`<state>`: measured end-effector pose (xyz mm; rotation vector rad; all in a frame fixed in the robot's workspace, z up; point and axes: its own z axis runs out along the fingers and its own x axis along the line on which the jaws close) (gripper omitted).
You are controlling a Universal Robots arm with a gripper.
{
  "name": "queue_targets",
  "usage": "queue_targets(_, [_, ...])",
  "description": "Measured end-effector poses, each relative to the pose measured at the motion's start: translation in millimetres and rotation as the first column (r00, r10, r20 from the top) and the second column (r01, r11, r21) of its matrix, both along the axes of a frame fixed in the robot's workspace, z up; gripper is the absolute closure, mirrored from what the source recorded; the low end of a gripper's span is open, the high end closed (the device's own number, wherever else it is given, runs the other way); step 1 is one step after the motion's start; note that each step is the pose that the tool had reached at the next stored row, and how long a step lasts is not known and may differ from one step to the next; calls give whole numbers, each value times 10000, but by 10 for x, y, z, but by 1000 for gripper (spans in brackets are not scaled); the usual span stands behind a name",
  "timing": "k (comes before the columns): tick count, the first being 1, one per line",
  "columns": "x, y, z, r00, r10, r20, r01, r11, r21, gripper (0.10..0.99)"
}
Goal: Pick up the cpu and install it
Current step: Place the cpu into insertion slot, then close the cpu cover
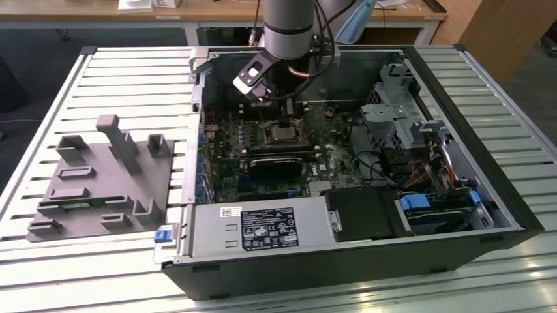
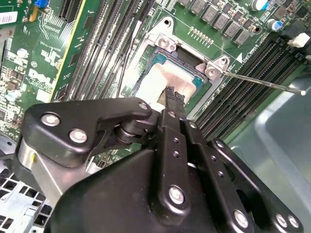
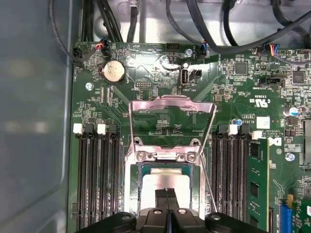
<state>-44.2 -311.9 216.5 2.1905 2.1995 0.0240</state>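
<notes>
- We see the pincer [image 2: 174, 95] narrow, its tips pressed together with nothing between them; it holds nothing that we can make out;
- The cpu [image 2: 156, 80] lies straight beneath the tips, flat in the socket [image 3: 131, 194]; whether the tips touch its top we cannot tell;
- The chip is square, so no long axis matters; its edges run with the socket frame;
- The plate [image 3: 172, 109] stands raised just beyond the pincer; the lever [image 2: 262, 83] is swung out to one side of it; we judge the cpu seated but not yet clamped.
</notes>
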Motion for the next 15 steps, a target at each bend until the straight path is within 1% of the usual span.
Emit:
queue_targets(3, [0,0,26,10000,0,-1,0,10000,-1,980])
queue_targets(15, [0,0,79,10000,0,0,0,10000,-1,980])
